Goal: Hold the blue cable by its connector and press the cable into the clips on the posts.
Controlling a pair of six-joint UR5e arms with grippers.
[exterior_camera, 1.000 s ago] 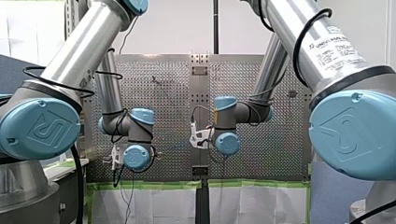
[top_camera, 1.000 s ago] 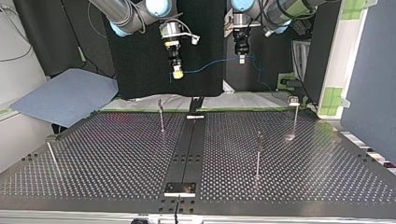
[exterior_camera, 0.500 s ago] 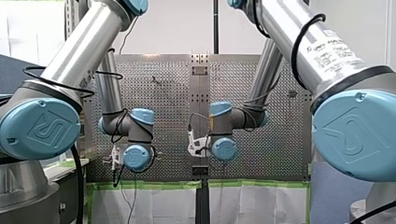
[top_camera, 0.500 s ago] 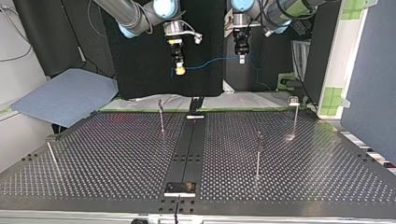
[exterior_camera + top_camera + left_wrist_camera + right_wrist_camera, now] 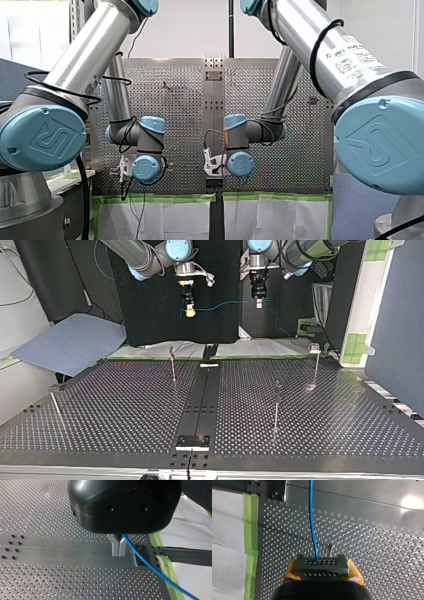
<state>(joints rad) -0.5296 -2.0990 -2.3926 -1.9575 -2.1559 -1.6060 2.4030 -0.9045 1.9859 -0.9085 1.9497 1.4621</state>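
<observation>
A: Locate cable (image 5: 227,303).
B: Strung in air btw both grippers, well above table (image 5: 125,405), apart from posts (image 5: 173,365). Long axis approx level across top view, connector end at R gripper (image 5: 189,313), other end dropping past L gripper (image 5: 258,303).
A: Grip state?
B: R: yellow pads (image 5: 291,568) clamped on connector (image 5: 321,563). L: metal fingers (image 5: 115,548) pinched shut on cable.
A: Handling?
B: Prob light, thin, floppy; sags w/o tension. Best held at connector, the one stiff part.

A thin blue cable (image 5: 225,303) spans twelve o'clock, from my right yellow-padded gripper (image 5: 189,313) at one to my left black gripper (image 5: 258,303) at eleven, above the black perforated table (image 5: 125,405) and its slim metal posts (image 5: 173,367).
</observation>
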